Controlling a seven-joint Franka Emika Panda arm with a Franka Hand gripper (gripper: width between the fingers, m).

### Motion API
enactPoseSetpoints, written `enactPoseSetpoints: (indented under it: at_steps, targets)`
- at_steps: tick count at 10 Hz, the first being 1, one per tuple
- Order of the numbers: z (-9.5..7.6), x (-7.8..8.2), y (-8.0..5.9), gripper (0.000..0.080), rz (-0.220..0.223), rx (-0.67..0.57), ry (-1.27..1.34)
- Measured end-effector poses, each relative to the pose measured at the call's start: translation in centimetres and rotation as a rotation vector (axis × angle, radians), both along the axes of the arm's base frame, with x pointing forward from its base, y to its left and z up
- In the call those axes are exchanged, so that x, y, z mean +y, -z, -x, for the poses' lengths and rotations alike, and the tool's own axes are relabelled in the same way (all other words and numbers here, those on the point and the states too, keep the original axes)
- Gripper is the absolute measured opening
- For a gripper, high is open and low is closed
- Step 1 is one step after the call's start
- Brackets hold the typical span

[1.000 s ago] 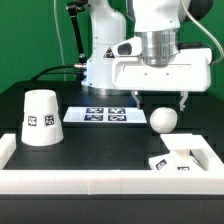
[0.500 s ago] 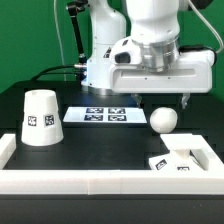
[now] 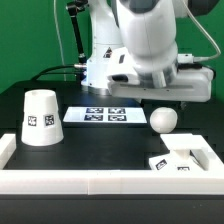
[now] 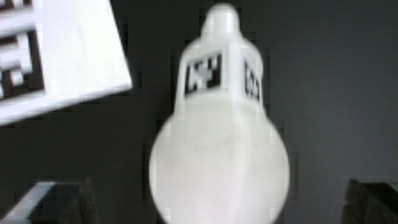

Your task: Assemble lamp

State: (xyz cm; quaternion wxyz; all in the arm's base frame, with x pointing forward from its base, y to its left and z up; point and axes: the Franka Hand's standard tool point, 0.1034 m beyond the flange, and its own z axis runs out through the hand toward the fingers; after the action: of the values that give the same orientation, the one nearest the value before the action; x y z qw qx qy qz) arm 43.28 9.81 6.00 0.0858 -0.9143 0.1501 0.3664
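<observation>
Claw [image 3: 162, 103] open above the lying bulb [image 4: 217, 150]

We see the claw spread wide, holding nothing, its fingers [image 4: 45, 202] on either side of the bulb without touching it. The bulb lies on its side on the dark table [image 3: 100, 145] beneath the claw, its long axis crosswise to the line between the fingers, and its tagged stem points to the back, past the marker board [image 3: 105, 115]. Only our wrist view shows stem and tag. The exterior view shows just the ball, with the shade [image 3: 40, 118] well apart from the claw and the base [image 3: 185, 158] nearer
</observation>
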Motion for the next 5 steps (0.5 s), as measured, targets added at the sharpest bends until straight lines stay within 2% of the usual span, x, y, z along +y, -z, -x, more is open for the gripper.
enactPoseSetpoints:
  at_steps: [1, 3, 5]
  targets:
    - [-0.5, 0.0, 0.6, 0.0699, -0.01, 0.034, -0.002]
    - [0.2, -0.1, 1.5, 0.0699, -0.033, 0.135, -0.008]
    - [0.3, 0.1, 1.9, 0.0699, -0.03, 0.128, -0.011]
